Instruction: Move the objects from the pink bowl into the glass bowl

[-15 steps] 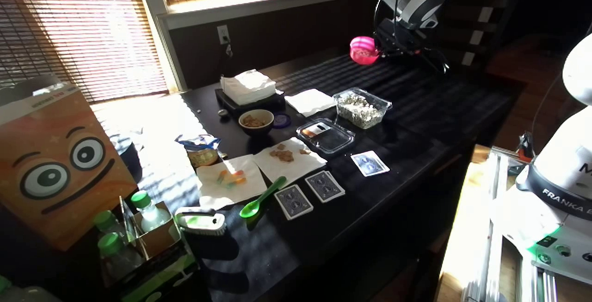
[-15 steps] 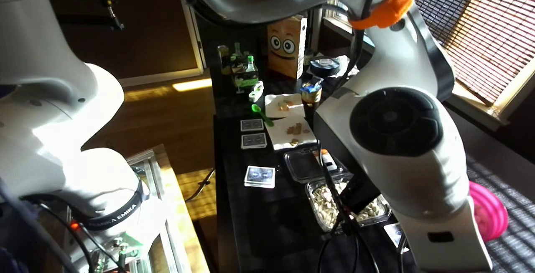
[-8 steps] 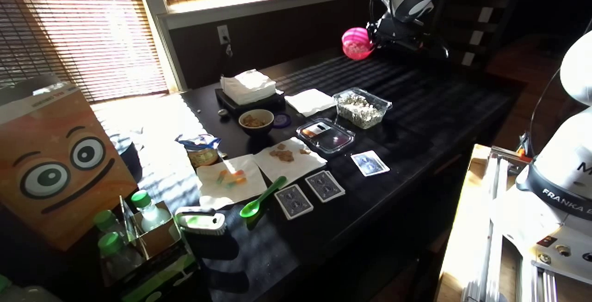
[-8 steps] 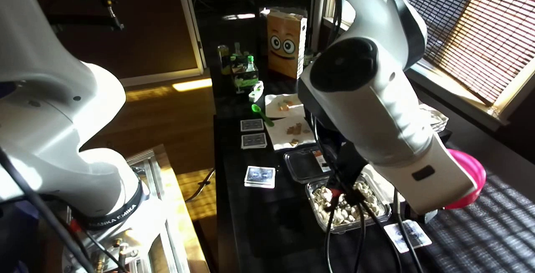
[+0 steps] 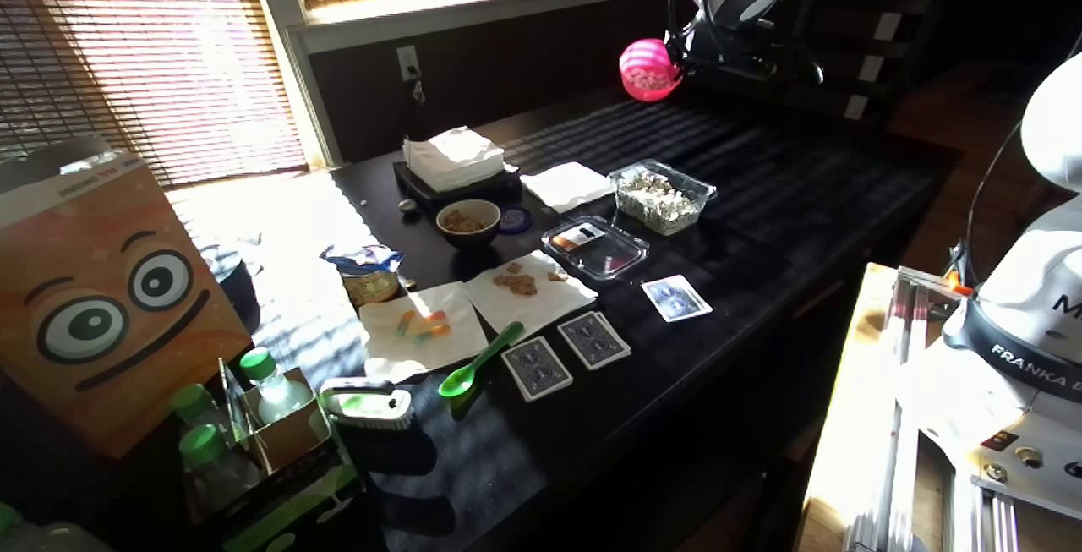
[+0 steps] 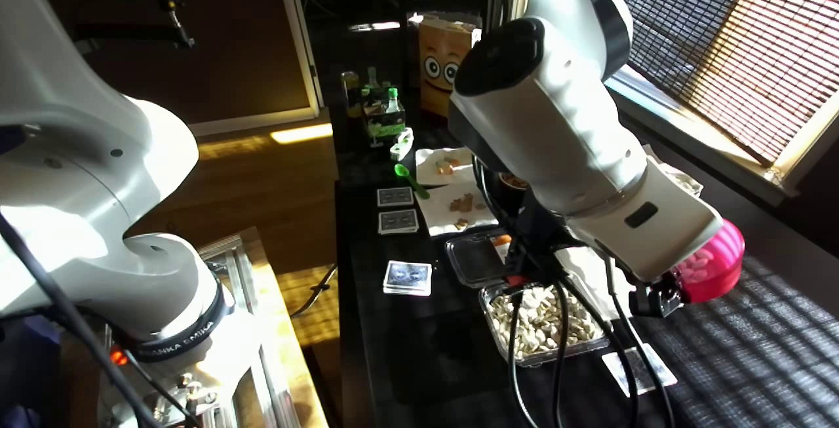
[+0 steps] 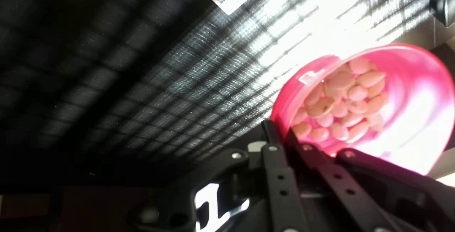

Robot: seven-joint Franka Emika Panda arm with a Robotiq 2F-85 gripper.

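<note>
The pink bowl (image 5: 649, 70) is in the air above the far part of the dark table, tilted, with its wall in my gripper (image 7: 280, 127). In the wrist view the pink bowl (image 7: 412, 82) holds several pale beans (image 7: 339, 113). The fingers are shut around its wall. In an exterior view the pink bowl (image 6: 727, 261) shows right of the arm's end. The glass bowl (image 5: 712, 192), a clear squarish dish, stands on the table and holds many pale pieces. It also shows in an exterior view (image 6: 569, 353), below the arm, apart from the pink bowl.
A clear lid (image 5: 627, 266) lies beside the glass bowl. White napkins (image 5: 568, 186), a dark bowl with tan inside (image 5: 469, 222), a napkin stack (image 5: 454, 159) and playing cards (image 5: 676, 297) lie nearby. Arm cables (image 6: 557, 343) hang in front of the glass bowl.
In the exterior views, the arm and gripper have moved left and upward in the picture, carrying the pink bowl. The glass bowl and the other table items have not moved.
</note>
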